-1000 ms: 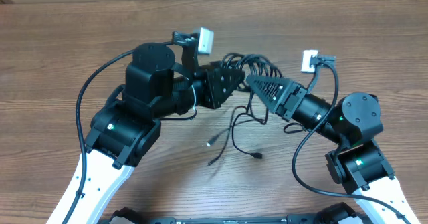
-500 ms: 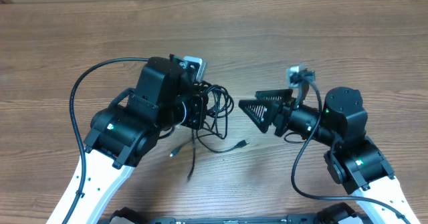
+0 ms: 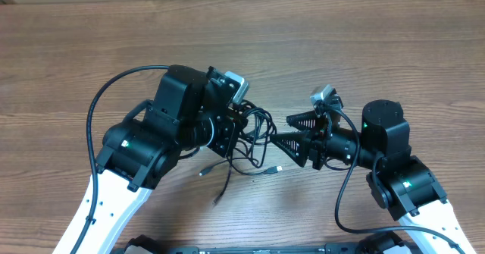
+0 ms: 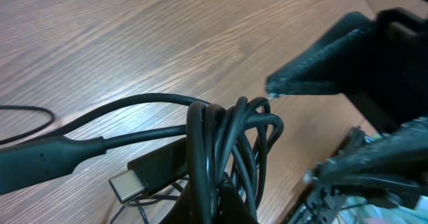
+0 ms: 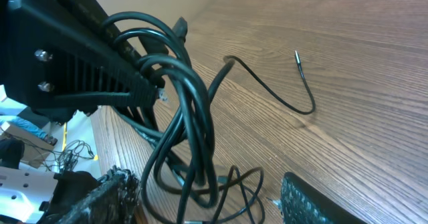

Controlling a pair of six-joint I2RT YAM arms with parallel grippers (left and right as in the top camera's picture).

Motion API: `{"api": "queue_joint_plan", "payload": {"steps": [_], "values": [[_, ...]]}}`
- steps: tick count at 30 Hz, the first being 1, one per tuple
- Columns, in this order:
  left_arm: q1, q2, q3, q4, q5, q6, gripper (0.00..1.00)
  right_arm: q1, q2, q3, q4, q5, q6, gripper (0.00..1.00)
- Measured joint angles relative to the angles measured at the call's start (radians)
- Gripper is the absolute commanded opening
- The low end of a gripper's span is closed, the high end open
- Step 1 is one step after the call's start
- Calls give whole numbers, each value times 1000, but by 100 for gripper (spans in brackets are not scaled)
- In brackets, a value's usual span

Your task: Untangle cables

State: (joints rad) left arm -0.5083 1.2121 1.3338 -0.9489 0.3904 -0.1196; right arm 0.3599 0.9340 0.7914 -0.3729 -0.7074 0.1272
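So on the left, my left claw (image 3: 236,125) is clenched on the cables (image 3: 259,131). It's a bunch of thin black loops, pinched where they cross and lifted off the table (image 3: 341,49). A few loose tails drop down out of the bunch, and one silver-tipped plug (image 3: 203,172) hangs in the air just below it. Over on the right, my right claw (image 3: 279,129) is spread wide and holding nothing, with its tips right beside the outer loops.

I reckon this stuff is super light and floppy, with a smooth jacket, so it'll slide through a loose pinch and snag on itself if I yank. My best bet is one outer loop on the right-hand edge. I'd take the cord itself, not the plug, and pull gently.
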Motion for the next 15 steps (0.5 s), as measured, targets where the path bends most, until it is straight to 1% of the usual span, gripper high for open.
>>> {"api": "queue_joint_plan", "payload": {"steps": [1, 3, 4, 5, 6, 8, 10, 12, 13, 14, 15], "values": [[0, 0, 0, 1, 13, 0, 4, 0, 0, 0, 0, 0, -3, 66], [0, 0, 0, 2, 38, 0, 4, 0, 0, 0, 1, -2, -10, 61], [0, 0, 0, 2, 44, 0, 4, 0, 0, 0, 6, -3, -11, 51], [0, 0, 0, 2, 50, 0, 4, 0, 0, 0, 13, -3, -15, 48], [0, 0, 0, 2, 52, 0, 4, 0, 0, 0, 17, -3, -14, 40], [0, 0, 0, 3, 56, 0, 4, 0, 0, 0, 21, -4, -16, 34], [0, 0, 0, 6, 56, -3, 4, 0, 0, 0, 20, -3, -19, 31], [0, 0, 0, 10, 60, -8, 4, 0, 0, 0, 20, -3, -21, 32], [0, 0, 0, 13, 61, -12, 4, 0, 0, 0, 21, -3, -22, 44], [0, 0, 0, 13, 63, -13, 4, 0, 0, 0, 21, -3, -22, 51], [0, 0, 0, 13, 63, -15, 4, 0, 0, 0, 21, -3, -25, 51]]}}
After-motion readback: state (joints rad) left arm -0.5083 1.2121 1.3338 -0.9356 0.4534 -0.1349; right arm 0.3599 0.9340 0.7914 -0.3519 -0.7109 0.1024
